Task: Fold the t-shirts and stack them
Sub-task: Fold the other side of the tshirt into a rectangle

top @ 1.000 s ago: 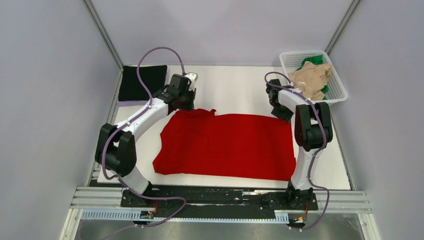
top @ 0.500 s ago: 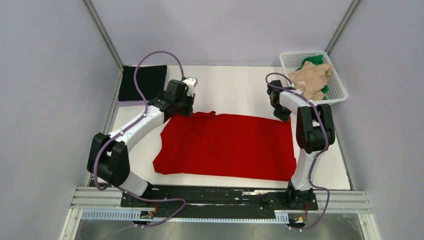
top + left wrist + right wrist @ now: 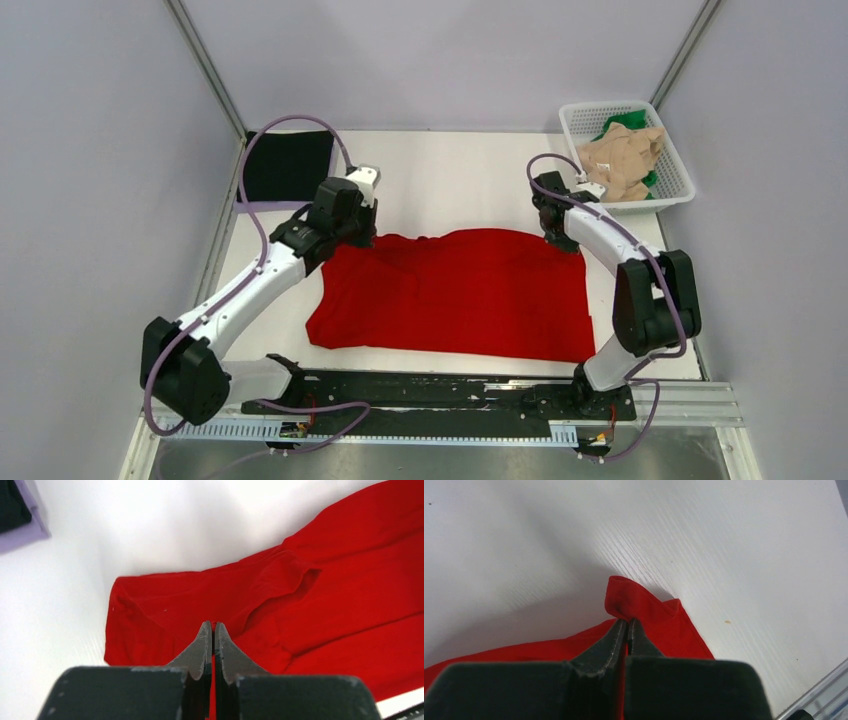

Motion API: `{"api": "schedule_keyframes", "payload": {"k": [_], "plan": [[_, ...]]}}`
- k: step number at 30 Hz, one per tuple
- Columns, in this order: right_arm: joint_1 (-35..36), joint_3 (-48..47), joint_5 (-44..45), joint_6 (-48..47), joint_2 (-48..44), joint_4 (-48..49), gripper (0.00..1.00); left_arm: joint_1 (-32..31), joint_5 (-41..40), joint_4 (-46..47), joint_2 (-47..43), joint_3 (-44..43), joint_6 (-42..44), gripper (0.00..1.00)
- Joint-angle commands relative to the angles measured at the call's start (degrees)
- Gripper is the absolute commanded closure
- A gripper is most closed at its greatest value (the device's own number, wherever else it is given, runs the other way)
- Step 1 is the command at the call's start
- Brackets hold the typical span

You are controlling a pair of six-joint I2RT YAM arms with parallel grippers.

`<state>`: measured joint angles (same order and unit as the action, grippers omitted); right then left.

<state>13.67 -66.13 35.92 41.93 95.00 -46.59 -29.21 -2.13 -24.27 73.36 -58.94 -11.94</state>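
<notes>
Currently the fold of the red t-shirt (image 3: 455,290) is judged to be the step in hand. It is spread over the middle of the table (image 3: 470,175), long side parallel to the near edge, with some cloth bunched toward the left edge. The left gripper (image 3: 210,626) is set at the shirt's far-left corner, jaws pressed together with a strip of red showing between them, so it is read as clamped on the cloth. The right gripper (image 3: 626,622) is clamped on the far-right corner, where a small peak of cloth is raised off the tabletop at its tips. The black t-shirt (image 3: 288,165) is already folded and parked at the far-left corner of the table. The beige t-shirt (image 3: 625,155) and the green t-shirt (image 3: 625,122) are heaped unfolded in the basket (image 3: 683,172) at the far-right corner, so the task is judged less than halfway done. Both far corners are already lifted and being carried toward the near edge so that the far hem is laid onto the near hem. Equal height and pace are needed on both sides, otherwise a skewed crease is likely. The bunched left side is expected to need smoothing after the fold. Grip depth on the left cannot be confirmed from the wrist view.
</notes>
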Motion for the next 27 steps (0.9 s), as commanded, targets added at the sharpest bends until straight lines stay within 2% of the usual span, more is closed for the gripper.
{"api": "schedule_keyframes", "payload": {"k": [1, 7, 14, 19, 23, 27], "plan": [[0.65, 2.95, 1.09, 1.20, -6.23, -2.17, 1.00, -0.84, -3.76, -4.36, -7.19, 2.24, -5.68, 1.00], [1.28, 7.55, -1.34, 2.36, -12.79, -5.35, 0.99, -1.93, -4.87, -10.09, -16.16, 6.43, -10.94, 1.00], [1.62, 12.10, -5.12, 2.63, -18.43, -6.79, 0.98, -4.66, -6.09, -17.04, -20.60, 6.97, -17.63, 1.00], [1.68, 13.70, -5.99, 2.55, -19.28, -8.14, 0.96, -5.90, -8.06, -23.86, -22.46, 8.19, -22.45, 1.00], [1.67, 14.22, -6.77, 2.75, -18.08, -8.30, 0.95, -6.74, -8.30, -25.40, -24.24, 10.41, -24.66, 1.00], [1.64, 14.52, -7.03, 3.97, -17.11, -9.28, 0.87, -7.36, -7.49, -27.82, -24.46, 11.16, -27.05, 1.00]]}}
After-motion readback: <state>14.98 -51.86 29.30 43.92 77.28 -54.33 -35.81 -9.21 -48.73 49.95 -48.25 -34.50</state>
